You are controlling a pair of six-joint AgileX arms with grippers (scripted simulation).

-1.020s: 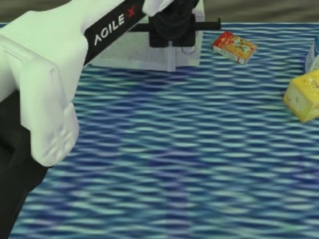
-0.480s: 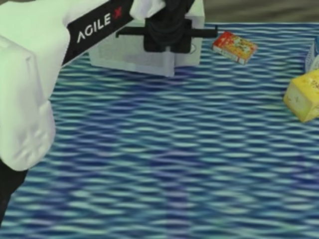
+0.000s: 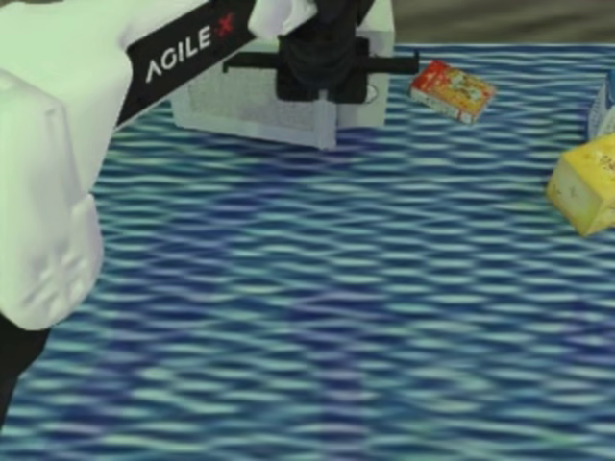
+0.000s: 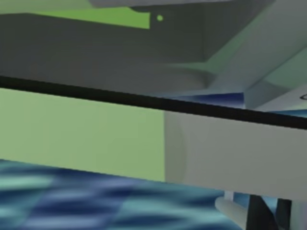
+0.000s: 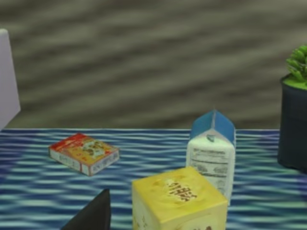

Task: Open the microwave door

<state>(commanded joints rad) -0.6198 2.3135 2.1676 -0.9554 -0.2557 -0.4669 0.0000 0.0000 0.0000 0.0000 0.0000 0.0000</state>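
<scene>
The left end effector hangs over the microwave at the microwave door, far left; its grip cannot be told.

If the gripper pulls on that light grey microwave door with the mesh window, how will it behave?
The light grey microwave door with the mesh window looks flat and rigid, so it would probably swing as one stiff panel rather than flex. The boxy grey-white microwave sits broad on the table, so it seems unlikely to tip, though it might slide. The left gripper is at the door's edge.

You see a matt grey microwave with a speckled mesh microwave door on rippled blue cloth.
</scene>
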